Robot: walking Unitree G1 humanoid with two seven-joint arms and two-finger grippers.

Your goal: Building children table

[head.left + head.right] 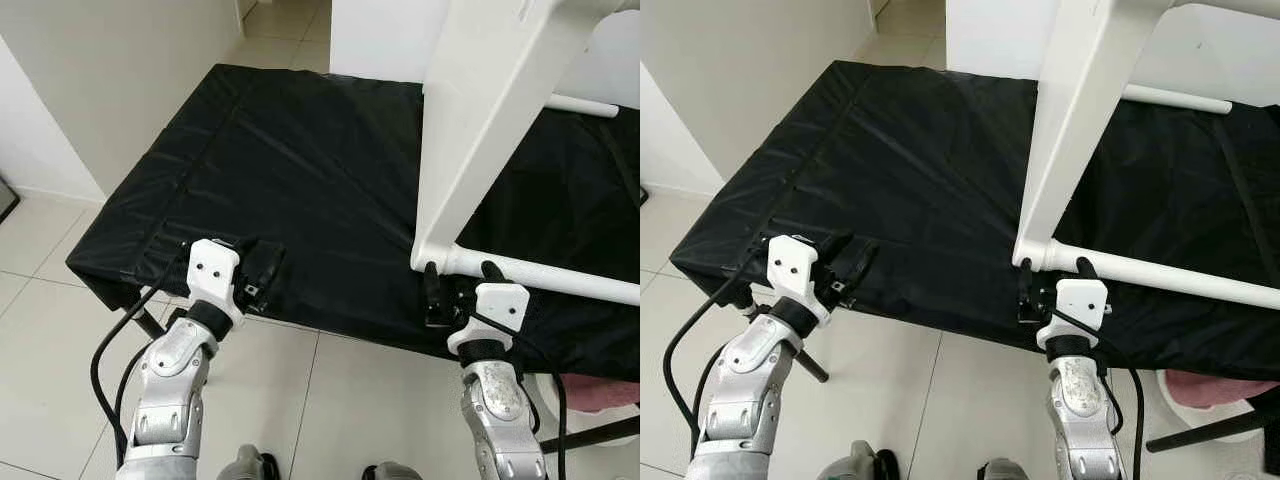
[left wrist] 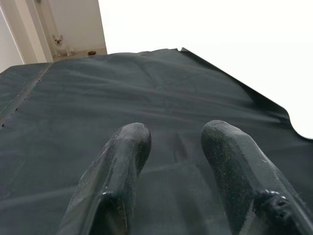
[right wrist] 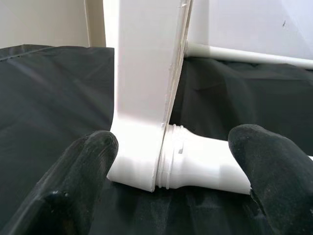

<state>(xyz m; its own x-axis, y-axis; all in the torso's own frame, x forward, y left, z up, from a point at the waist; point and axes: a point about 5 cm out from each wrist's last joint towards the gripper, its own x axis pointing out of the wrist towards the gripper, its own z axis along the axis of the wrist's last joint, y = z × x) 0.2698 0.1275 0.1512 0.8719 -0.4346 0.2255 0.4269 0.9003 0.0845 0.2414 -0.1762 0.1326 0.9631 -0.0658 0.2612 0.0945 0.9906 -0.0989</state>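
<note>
Right claw (image 1: 459,272) spread wide around white table leg (image 1: 480,130), top cropped, left claw (image 2: 176,147) parted over black cover (image 1: 300,170)

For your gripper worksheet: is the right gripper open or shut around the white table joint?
Open. The right gripper has its fingers spread either side of the white leg-and-rail joint, gaps visible.

Right pincer (image 3: 168,161) spread wide around white table-leg joint (image 3: 161,156) on black cloth (image 3: 49,93).
</note>
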